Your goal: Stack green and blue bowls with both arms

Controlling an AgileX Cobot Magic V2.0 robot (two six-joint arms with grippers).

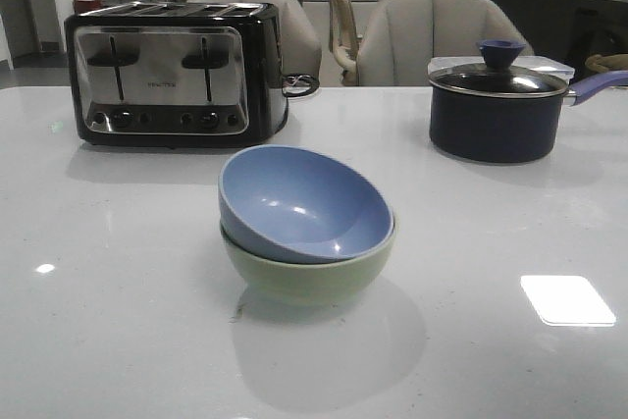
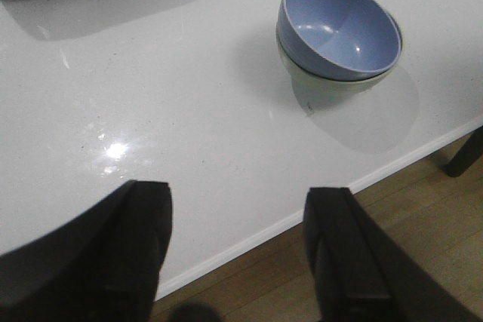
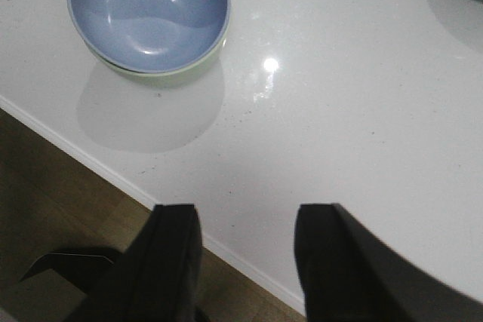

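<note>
The dusty blue bowl sits tilted inside the pale green bowl at the middle of the white table. Both wrist views show the pair too: blue bowl over green bowl, and blue bowl over a sliver of green bowl. My left gripper hangs open above the table's near edge, well away from the bowls, nothing between its fingers. My right gripper is likewise open and empty over the near edge. Neither arm appears in the front view.
A black and chrome toaster stands at the back left. A dark lidded saucepan with a blue knob stands at the back right. Chairs stand behind the table. Wooden floor lies beyond the table's near edge.
</note>
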